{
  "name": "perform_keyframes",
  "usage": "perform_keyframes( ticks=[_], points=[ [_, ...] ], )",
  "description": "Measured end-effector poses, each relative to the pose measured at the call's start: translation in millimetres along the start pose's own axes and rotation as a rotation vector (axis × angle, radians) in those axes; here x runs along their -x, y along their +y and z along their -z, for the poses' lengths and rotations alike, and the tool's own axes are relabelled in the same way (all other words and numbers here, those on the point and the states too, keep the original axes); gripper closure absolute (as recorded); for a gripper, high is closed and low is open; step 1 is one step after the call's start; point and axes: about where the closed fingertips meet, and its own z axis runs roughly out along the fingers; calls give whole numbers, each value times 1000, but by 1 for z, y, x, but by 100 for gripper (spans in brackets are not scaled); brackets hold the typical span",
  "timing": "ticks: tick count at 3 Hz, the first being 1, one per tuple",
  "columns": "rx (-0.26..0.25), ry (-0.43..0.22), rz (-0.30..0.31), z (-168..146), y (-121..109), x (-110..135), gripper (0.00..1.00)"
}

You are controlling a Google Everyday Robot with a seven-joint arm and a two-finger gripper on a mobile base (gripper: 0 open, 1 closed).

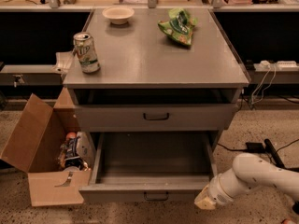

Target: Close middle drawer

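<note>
The grey metal cabinet [154, 55] has its middle drawer [154, 160] pulled far out, a wide shallow tray that looks empty. Its flat front [117, 195] carries a small dark bar handle [156, 197]. The top drawer [156, 117] above it is pushed in. My gripper [204, 202] is at the end of the white arm [254, 174], low at the right, right beside the right end of the open drawer's front. Its tip is a cream block close to the front's corner.
On the cabinet top stand a soda can [87, 52], a white bowl [118, 14] and a green chip bag [179, 26]. An open cardboard box [44, 162] with items stands on the floor to the left. Cables [261, 146] lie on the floor to the right.
</note>
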Motion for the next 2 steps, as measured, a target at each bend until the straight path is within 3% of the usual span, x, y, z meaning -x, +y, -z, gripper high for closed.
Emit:
perform_keyframes(
  ticks=[2],
  points=[
    [21,-79,87,-29,-9,36,100]
  ],
)
